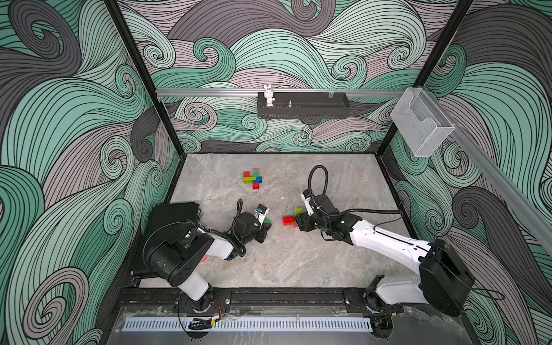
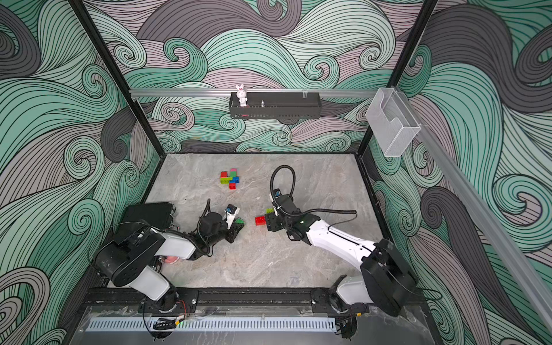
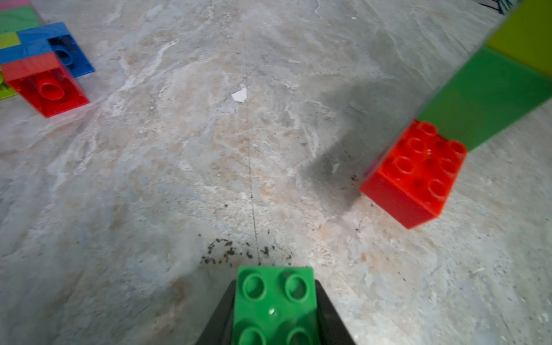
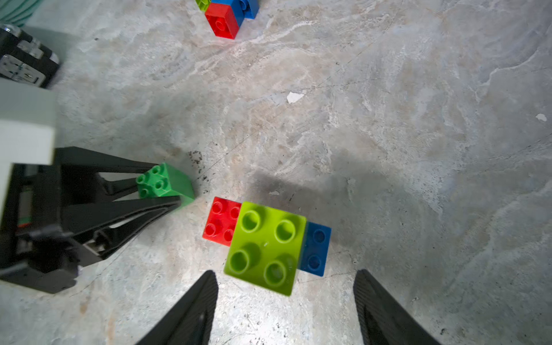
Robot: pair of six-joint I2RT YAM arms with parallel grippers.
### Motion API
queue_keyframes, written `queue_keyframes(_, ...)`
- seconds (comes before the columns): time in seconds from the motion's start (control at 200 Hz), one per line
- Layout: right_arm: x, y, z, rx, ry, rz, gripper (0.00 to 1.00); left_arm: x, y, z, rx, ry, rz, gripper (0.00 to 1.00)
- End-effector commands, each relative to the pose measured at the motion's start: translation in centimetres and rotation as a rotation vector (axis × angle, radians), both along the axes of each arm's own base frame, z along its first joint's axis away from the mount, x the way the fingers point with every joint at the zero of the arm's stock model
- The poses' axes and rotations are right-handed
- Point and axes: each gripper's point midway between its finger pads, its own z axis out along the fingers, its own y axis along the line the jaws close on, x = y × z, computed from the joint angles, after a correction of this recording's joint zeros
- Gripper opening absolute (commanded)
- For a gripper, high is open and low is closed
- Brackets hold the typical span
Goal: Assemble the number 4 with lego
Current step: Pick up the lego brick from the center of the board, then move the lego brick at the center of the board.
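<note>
In both top views the partly built figure (image 1: 252,178) lies flat toward the back of the marble table (image 1: 298,268), well apart from both arms. Your left gripper (image 1: 265,226) is clamped on a dark green brick (image 1: 268,221). Your right gripper (image 1: 299,222) sits just beside a small stack (image 1: 291,218) of bricks, between the two arms.

In the left wrist view the dark green brick (image 3: 276,304) fills the gap between the jaws, studs toward the camera. The stack stands near, a red brick (image 3: 418,173) at its bottom.

In the right wrist view the right jaws stand apart and hold nothing. The lime brick (image 4: 265,248) on top of the stack lies just ahead of the fingertips (image 4: 206,298), centred between them. A blue brick (image 4: 316,248) shows beneath, but I cannot tell whether it is joined. These bricks look light, stiff and smooth, so take the lime one by two flat opposite sides; an off-centre squeeze may tip the stack.
</note>
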Motion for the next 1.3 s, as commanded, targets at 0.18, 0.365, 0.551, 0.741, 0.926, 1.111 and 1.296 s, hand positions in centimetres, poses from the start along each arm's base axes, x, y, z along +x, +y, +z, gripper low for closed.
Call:
queue_keyframes(0.18,1.9,1.7,0.5,-0.021,-0.125,0.022,0.56,2.1,2.5,2.0,-0.019,0.088,0.215,0.00)
queue_keyframes(0.365,2.1,1.8,0.3,-0.037,-0.156,0.043,0.49,2.5,3.2,2.5,-0.036,0.082,0.256,0.00)
queue_keyframes(0.551,2.0,1.8,-0.7,-0.054,-0.141,0.059,0.47,3.0,3.3,3.6,-0.054,0.053,0.272,0.00)
queue_keyframes(0.741,1.7,1.8,-1.5,-0.056,-0.125,0.063,0.46,2.7,2.9,4.7,-0.054,0.043,0.229,0.00)
queue_keyframes(0.926,1.7,1.7,-2.1,-0.065,-0.119,0.060,0.42,2.5,2.6,5.6,-0.050,0.043,0.205,0.00)
queue_keyframes(1.111,1.7,2.2,-2.2,-0.063,-0.133,0.092,0.31,2.4,2.1,6.8,-0.060,0.008,0.160,0.00)
queue_keyframes(1.296,2.1,3.2,-1.8,-0.078,-0.185,0.172,0.26,2.4,1.6,8.8,-0.064,-0.050,0.114,0.00)
